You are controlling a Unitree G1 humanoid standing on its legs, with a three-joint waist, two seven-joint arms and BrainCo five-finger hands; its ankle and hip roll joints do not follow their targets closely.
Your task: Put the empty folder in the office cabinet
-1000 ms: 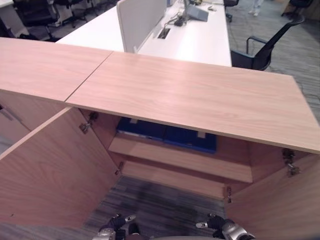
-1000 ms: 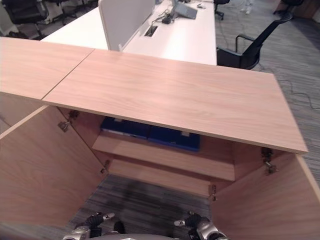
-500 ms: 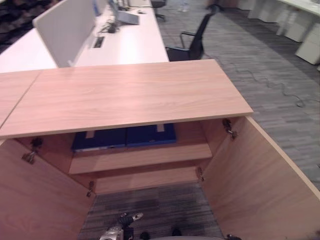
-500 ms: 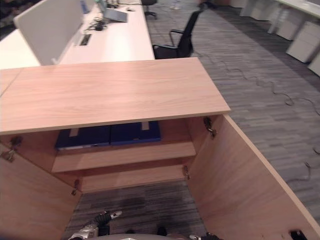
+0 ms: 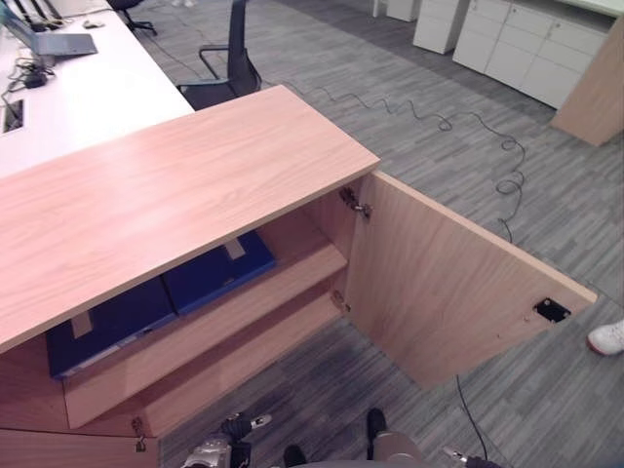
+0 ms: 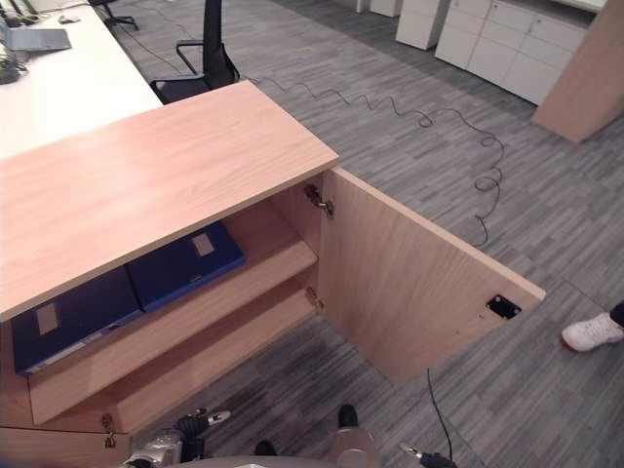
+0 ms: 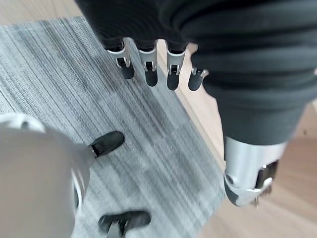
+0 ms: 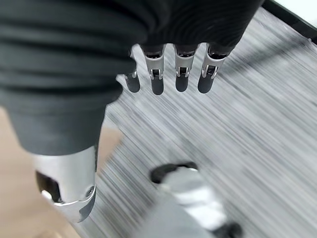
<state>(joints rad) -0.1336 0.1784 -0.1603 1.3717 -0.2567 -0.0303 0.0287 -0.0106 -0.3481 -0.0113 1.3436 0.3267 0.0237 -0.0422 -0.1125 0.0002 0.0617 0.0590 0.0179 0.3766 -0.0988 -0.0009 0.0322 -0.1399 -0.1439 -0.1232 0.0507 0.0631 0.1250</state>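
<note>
Office cabinet [image 5: 175, 185] is standing with its right door [image 5: 439, 283] swung wide; blue folders [image 5: 156, 297] are lying on the upper shelf. Left hand [image 7: 148, 64] and right hand [image 8: 173, 74] are hanging relaxed, empty.

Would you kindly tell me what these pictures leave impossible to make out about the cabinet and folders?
- Blue folders: back halves hidden under the cabinet top, eye views; whether they are empty cannot be told.
- Lower shelf: interior hidden by the upper shelf.
- Left cabinet door: cut off by the bottom edge.
- Person's shoe: cut off by the right edge.
</note>
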